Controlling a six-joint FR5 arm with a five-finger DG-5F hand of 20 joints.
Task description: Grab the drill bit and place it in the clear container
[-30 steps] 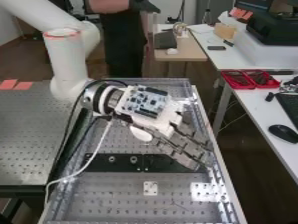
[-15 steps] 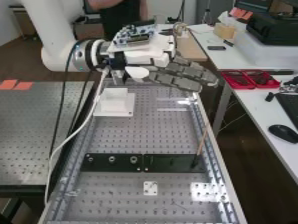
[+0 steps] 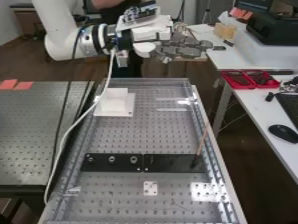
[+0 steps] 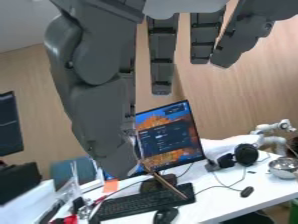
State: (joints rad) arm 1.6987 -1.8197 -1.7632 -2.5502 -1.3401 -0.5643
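At about one o'clock, past the bench's [image 3: 149,137] far end, the hand [image 3: 181,48] had its fingers [image 4: 100,112] half open and held nothing.

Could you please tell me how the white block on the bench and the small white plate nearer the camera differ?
The white block has a raised part on a wider base, while the small white plate looks flat. The block is clearly larger than the plate. The block sits beyond the black strip; the plate lies on its near side. Both are white and rest on the perforated bench.
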